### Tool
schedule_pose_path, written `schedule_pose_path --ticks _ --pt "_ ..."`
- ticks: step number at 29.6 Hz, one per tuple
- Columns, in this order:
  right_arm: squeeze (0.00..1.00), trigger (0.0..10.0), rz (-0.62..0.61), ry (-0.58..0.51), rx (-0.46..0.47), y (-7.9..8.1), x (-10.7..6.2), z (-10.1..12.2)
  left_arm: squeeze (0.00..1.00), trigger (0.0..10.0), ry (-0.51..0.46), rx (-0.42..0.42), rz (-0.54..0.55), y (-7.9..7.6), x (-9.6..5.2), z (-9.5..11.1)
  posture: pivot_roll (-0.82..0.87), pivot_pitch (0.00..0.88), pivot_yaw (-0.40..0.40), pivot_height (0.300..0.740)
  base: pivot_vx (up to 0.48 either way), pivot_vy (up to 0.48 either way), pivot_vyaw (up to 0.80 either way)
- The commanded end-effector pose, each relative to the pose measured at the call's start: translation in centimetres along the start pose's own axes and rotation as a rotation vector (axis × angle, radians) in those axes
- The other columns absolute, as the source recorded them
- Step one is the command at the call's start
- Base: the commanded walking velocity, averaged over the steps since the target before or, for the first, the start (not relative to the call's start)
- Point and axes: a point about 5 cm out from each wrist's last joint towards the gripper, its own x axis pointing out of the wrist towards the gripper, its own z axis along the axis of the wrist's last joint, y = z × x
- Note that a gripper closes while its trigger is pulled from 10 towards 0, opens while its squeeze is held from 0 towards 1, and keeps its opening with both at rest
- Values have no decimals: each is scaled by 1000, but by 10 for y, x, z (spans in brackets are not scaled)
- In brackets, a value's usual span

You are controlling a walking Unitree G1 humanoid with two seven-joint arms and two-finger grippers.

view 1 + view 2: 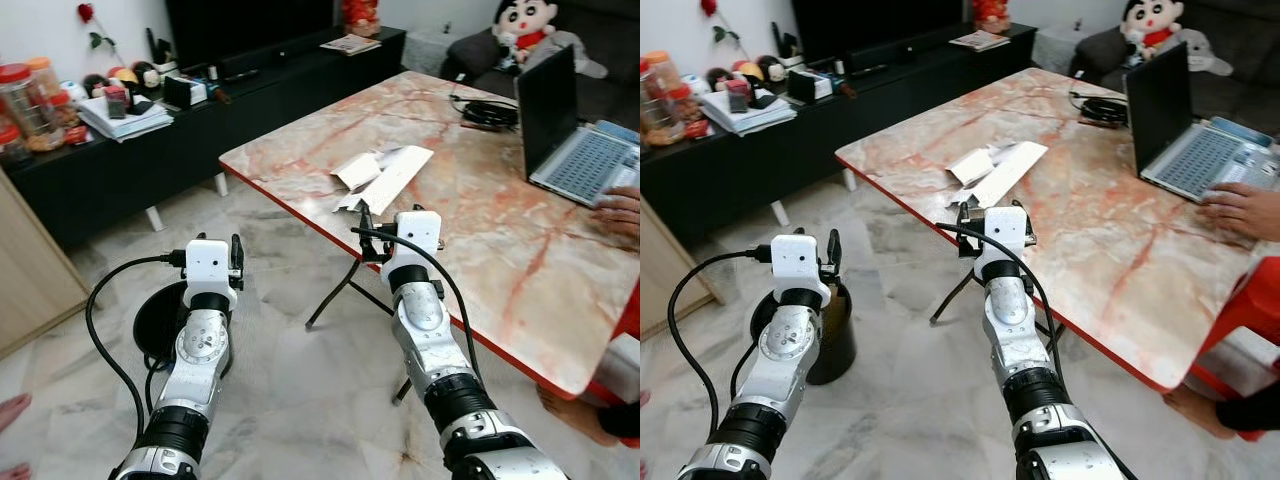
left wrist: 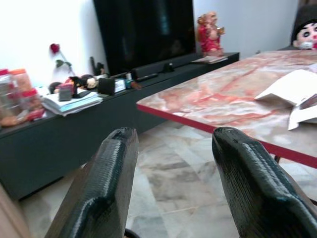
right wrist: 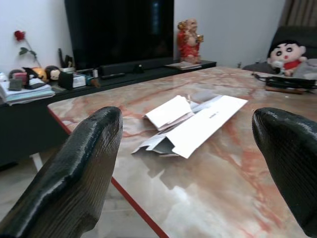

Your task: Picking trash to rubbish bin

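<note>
Here the trash is a flattened white cardboard box [image 3: 190, 124], torn open with creased flaps, lying near the red-trimmed edge of the marble surface [image 1: 480, 240]. The right gripper [image 3: 190, 163] hovers just short of it, fingers spread wide and empty. The left gripper [image 2: 173, 188] hangs open over the floor above a black rubbish bin [image 1: 830, 335].

One flattened white paper carton [image 1: 385, 176] lies near the table's [image 1: 480, 250] edge. One laptop [image 1: 575, 140] sits at upper right, one black bin [image 1: 830, 330] at lower left, and two grippers, left gripper [image 1: 236, 258] and right gripper [image 1: 372, 228].
</note>
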Motion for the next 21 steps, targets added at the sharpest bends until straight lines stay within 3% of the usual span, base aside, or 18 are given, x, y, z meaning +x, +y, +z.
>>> schedule_pose_path --ticks 1,21 --pt "0 10000 9 1 4 1 1 1 0 10000 -17 -9 -6 -2 1 4 -28 0 4 740 0 0 -800" --pt "0 10000 30 7 9 5 1 2 0 10000 -15 -8 6 -3 -1 6 -24 0 -1 740 0 0 -800"
